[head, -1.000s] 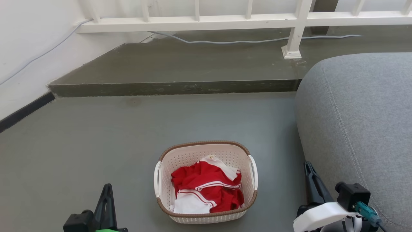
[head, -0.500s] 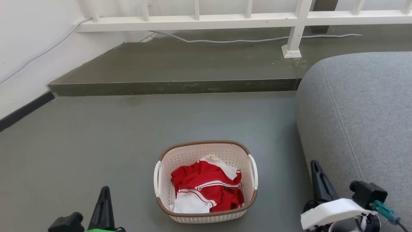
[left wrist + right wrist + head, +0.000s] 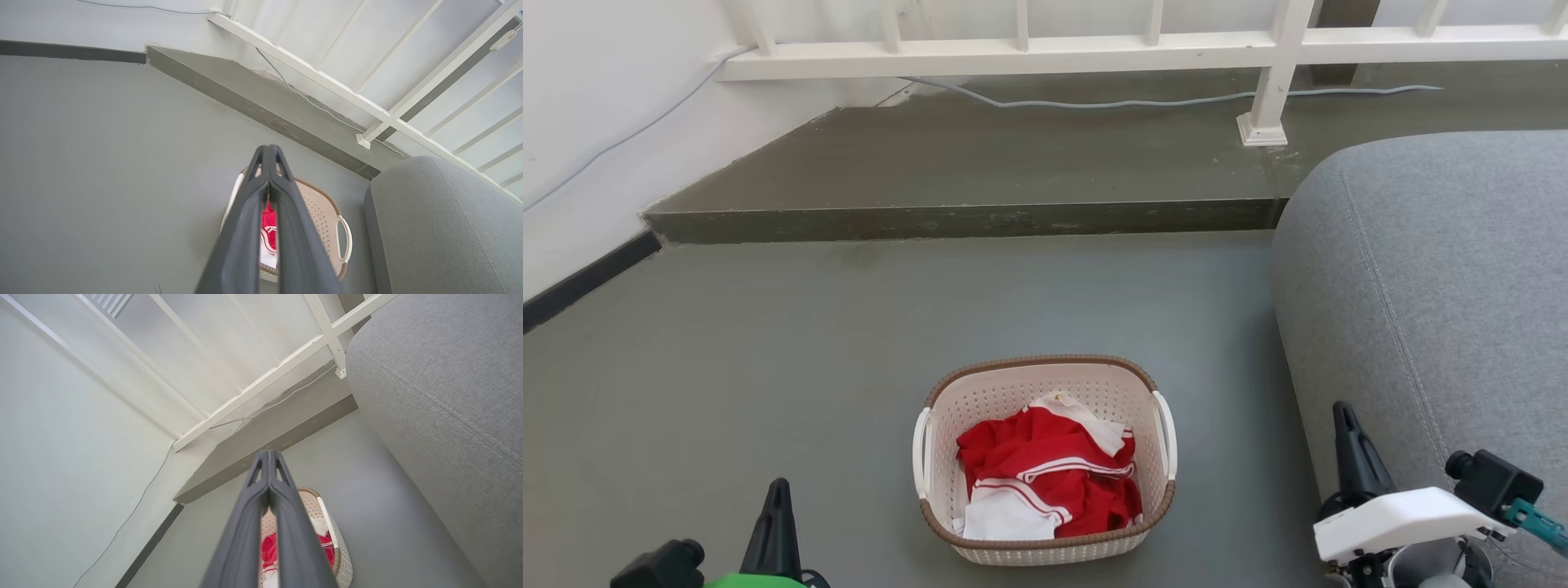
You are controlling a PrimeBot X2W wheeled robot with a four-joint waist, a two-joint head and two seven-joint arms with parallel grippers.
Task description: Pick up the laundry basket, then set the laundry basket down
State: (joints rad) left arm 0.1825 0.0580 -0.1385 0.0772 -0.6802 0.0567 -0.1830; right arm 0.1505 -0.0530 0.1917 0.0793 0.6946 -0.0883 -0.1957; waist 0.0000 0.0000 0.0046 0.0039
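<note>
Basket on the floor, both jaws closed and empty

We see the laundry basket [image 3: 1013,398] standing upright on the grey floor [image 3: 768,343], low in the middle of the head view and straight ahead of us. A brown rim runs round its cream perforated wall, and white handles [image 3: 920,453] sit on its left and right sides. Inside lies a crumpled red and white garment [image 3: 1045,465]. To the basket's right, near it but not touching, rises a grey upholstered seat [image 3: 1437,310]. Beyond the basket the floor meets a low dark step [image 3: 972,163]. A white railing [image 3: 1013,57] stands on the step, and a pale cable [image 3: 1094,104] trails along it under the rail.

Our left jaws are pressed together. In the left wrist view their two dark fingers [image 3: 241,237] meet at the tips with nothing between them, and the basket [image 3: 322,212] shows behind them, partly hidden. In the head view these fingers [image 3: 772,527] point up from the lower left, apart from the basket's left handle.

Our right jaws are closed in the same way. In the right wrist view their fingers [image 3: 241,539] touch at the tips and hold nothing, and the basket [image 3: 343,563] lies on the floor behind them. In the head view the right fingers [image 3: 1352,461] stand at the lower right, in front of the seat's edge and clear of the basket's right handle. We cannot tell whether they touch the seat.
</note>
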